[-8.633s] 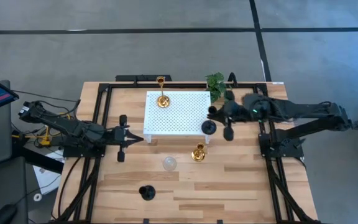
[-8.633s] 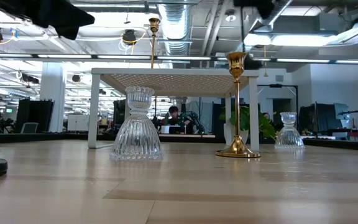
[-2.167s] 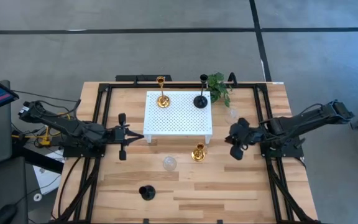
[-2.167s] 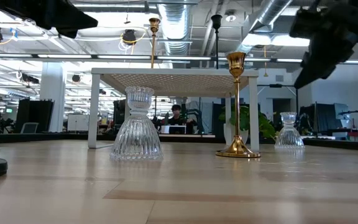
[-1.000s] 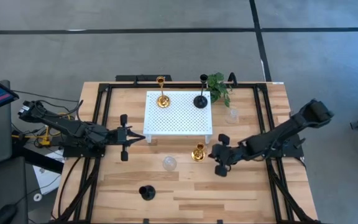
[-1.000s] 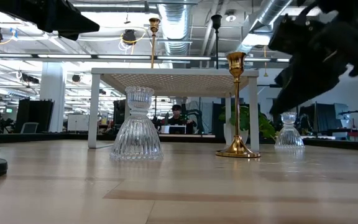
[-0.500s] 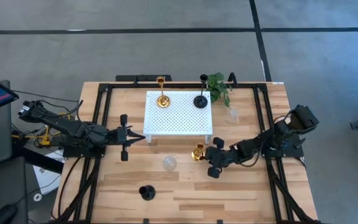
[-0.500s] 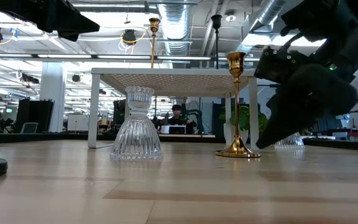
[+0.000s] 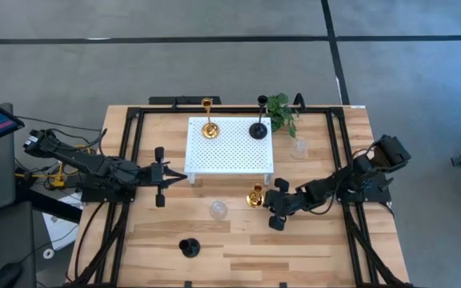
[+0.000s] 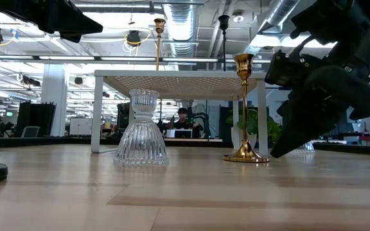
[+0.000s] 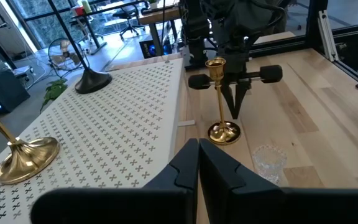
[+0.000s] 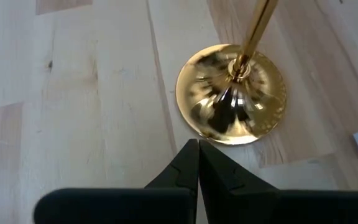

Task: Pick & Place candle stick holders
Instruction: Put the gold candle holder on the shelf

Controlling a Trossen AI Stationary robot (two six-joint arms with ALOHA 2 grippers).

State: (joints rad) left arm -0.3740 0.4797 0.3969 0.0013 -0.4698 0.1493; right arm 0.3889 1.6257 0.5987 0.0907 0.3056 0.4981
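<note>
A tall gold candle stick holder [image 9: 254, 196] stands on its round base [image 12: 232, 93] on the table, near the white stand's front right corner. My right gripper [image 12: 195, 148] is shut and slants down just right of it, its tip a little short of the base's rim. The white stand [image 9: 229, 152] bears another gold holder [image 9: 209, 128] and a black one [image 9: 258, 128]. Also on the table are a clear glass holder [image 9: 218, 210], a squat black one [image 9: 188, 248] and another glass one [image 9: 298, 148]. My left gripper [image 9: 182, 177] waits shut at the stand's left corner.
A small green plant [image 9: 280, 108] stands at the far edge behind the stand. Dark metal rails [image 9: 130, 160] run along both sides of the table. Bare wood lies in front of the gold holder and toward the near edge.
My right gripper has sunk and gone toward the table's near edge, up to the gold holder on the table, staying shut. It has kept still over the last half second. Of the holders, only the black one on the white stand has moved.
</note>
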